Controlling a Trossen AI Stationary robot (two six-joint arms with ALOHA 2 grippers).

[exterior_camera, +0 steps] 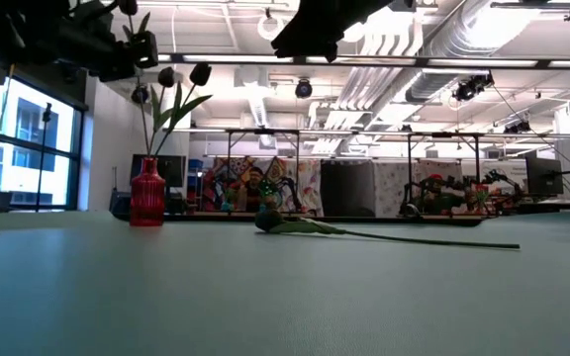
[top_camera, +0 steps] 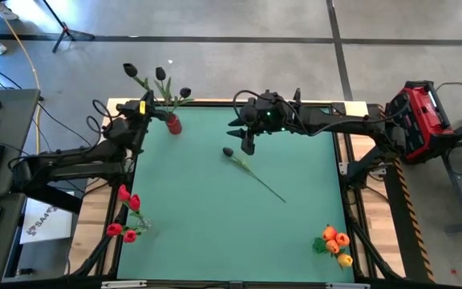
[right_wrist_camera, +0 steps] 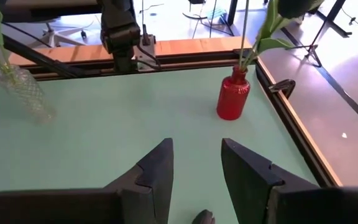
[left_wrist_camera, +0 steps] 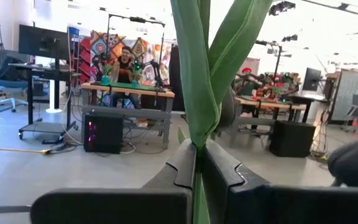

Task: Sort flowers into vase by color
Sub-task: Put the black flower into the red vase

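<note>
My left gripper (top_camera: 145, 106) is at the table's far left, just left of the red vase (top_camera: 173, 123), shut on a black tulip whose head (top_camera: 129, 71) stands above it. Two more black tulips (top_camera: 160, 74) stand with their stems in the vase (exterior_camera: 147, 193). Another black tulip (top_camera: 251, 170) lies flat on the green mat, its head (top_camera: 228, 152) toward the far edge. My right gripper (top_camera: 243, 140) hangs open above that head, clear of it. In the right wrist view the open fingers (right_wrist_camera: 196, 155) show the dark head (right_wrist_camera: 204, 218) just below them. My left gripper pinches the tulip's green stem and leaf base (left_wrist_camera: 197, 140) between its two shut fingers. The fingers lie about level and across the stem. The flower stands upright, leaves and head above the fingers; its lower end is hidden by the gripper.
A clear vase with red tulips (top_camera: 127, 217) stands at the near left. Orange and yellow tulips (top_camera: 335, 243) sit at the near right. Wooden rails (top_camera: 351, 144) edge the mat, and the middle of the mat lies open around the lying flower.
</note>
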